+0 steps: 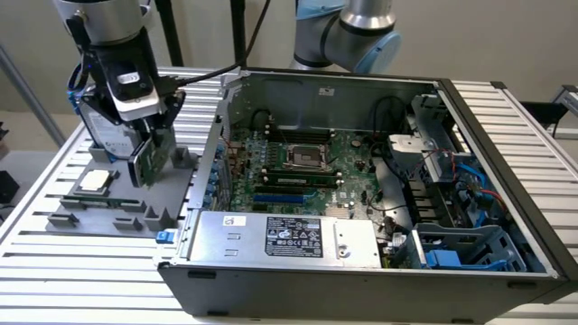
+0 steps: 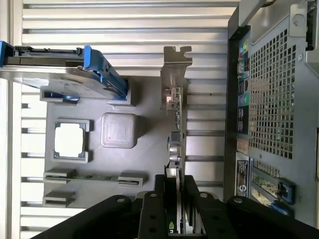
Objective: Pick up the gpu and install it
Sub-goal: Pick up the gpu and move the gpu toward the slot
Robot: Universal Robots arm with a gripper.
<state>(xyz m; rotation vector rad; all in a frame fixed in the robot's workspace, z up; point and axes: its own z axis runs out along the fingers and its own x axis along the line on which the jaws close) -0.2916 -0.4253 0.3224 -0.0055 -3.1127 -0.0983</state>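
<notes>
Nearest in the exterior view, along the lower edge of the frame, is the front wall of the open case (image 1: 361, 284). Just inside it lies the silver power supply (image 1: 280, 237), label up. Past that, in mid-frame, the green motherboard (image 1: 298, 169) lies flat on the case floor.

At the exterior view's left, the grey tray (image 1: 99, 220) sits on the slatted counter (image 1: 54, 284) beside the case. The square CPU (image 1: 95, 179) rests in its pocket.

Above the tray's case-side edge, in the upper left of the frame, the jaws pinch the gpu (image 1: 150, 161), one on each face. The card hangs below them on edge, tilted a little, with its green face toward the exterior view's right. I cannot tell whether its lower edge is clear of the tray.

In the wrist view the gpu shows edge-on. Its long axis runs straight out from the jaws, parallel to the case's perforated wall, and the silver bracket (image 2: 175, 64) is at the far end. It sits between the tray and the case.

Just behind the card the drive (image 1: 107, 139) in its blue frame stands upright in the tray. Farthest back, at upper centre, is a joint of the arm
</notes>
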